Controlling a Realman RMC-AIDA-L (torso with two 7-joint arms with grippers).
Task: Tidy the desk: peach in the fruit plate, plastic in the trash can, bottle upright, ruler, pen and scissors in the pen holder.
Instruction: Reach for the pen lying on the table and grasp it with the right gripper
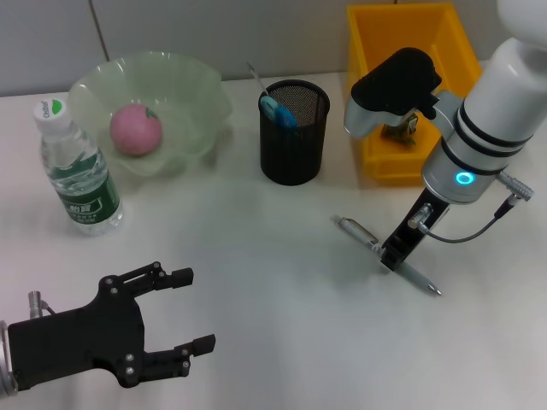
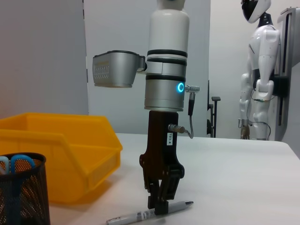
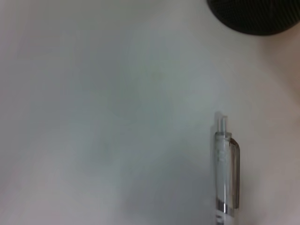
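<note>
A silver pen (image 1: 359, 232) lies on the white desk right of centre. My right gripper (image 1: 391, 258) points straight down with its fingers closed around the pen's middle; the left wrist view shows this gripper (image 2: 159, 206) pinching the pen (image 2: 136, 216), which rests on the table. The black mesh pen holder (image 1: 295, 132) holds blue-handled scissors (image 1: 278, 111) and a thin clear ruler (image 1: 255, 75). The pink peach (image 1: 135, 128) sits in the green fruit plate (image 1: 197, 94). The bottle (image 1: 77, 171) stands upright. My left gripper (image 1: 192, 310) rests open at the near left.
A yellow bin (image 1: 376, 60) stands at the back right with a crumpled piece (image 1: 402, 132) inside, partly hidden by my right arm. In the right wrist view the pen (image 3: 227, 173) lies near the pen holder (image 3: 255, 16).
</note>
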